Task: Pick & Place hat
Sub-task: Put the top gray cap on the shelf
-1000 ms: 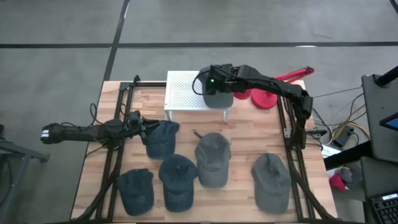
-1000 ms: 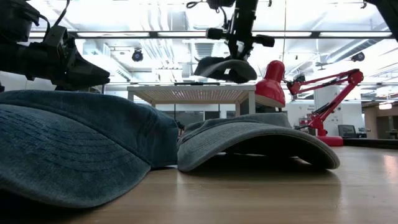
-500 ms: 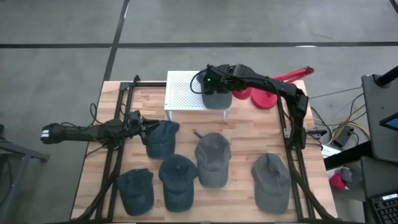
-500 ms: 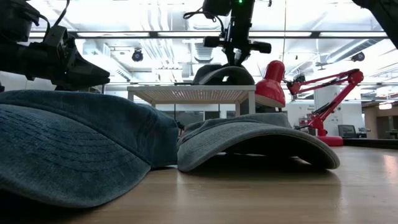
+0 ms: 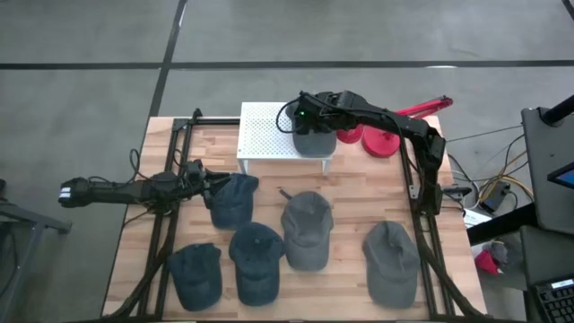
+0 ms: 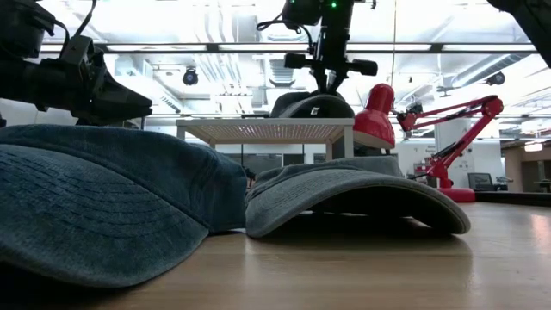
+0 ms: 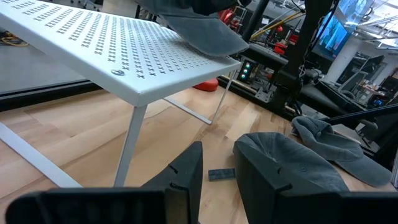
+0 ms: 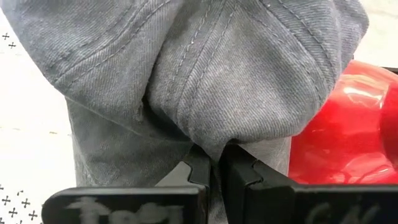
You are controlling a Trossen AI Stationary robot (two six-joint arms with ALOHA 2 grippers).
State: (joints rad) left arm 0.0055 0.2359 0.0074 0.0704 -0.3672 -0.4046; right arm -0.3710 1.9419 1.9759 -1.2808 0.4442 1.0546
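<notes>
On the white perforated stand (image 5: 273, 130) atop the wooden table (image 5: 350, 193), the right end effector (image 5: 309, 119) pinches a grey hat (image 5: 316, 141).

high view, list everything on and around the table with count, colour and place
grey hat on stand: 1, grey, on the right end of the white stand, pinched by the right end effector
white stand: 1, white perforated top on legs, far middle of the table
blue hats: 3, dark blue, near left part of the table
grey hats on table: 2, grey, near middle and near right
red lamp: 1, red, far right, beside the stand
table: 1, light wood
left end effector: 1, dark, raised by the rearmost blue hat, fingers apart, holding nothing
right end effector: 1, dark, over the stand, shut on the grey hat's cloth
</notes>
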